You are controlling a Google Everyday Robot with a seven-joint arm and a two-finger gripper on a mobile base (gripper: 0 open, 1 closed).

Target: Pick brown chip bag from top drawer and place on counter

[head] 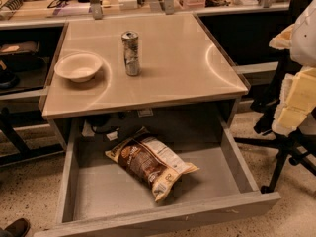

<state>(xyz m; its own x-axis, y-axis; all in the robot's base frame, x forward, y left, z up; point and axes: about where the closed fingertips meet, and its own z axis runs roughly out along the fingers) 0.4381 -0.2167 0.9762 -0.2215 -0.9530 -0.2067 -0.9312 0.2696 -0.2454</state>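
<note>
The brown chip bag (148,162) lies flat in the open top drawer (237,157), slanting from back left to front right, label panel up. The drawer is pulled far out below the counter (173,78), and its thick front board (163,221) runs along the bottom of the view. My gripper is in view; its fingers are open. The cream fingers and a white rounded part (305,33) show at the right edge, well above and to the right of the drawer.
On the counter stand a silver can (131,53) and a cream bowl (78,66) at the left. A long cluttered shelf (64,4) with metal posts runs behind. A black chair stands at the right. A shoe (15,227) is at the bottom left.
</note>
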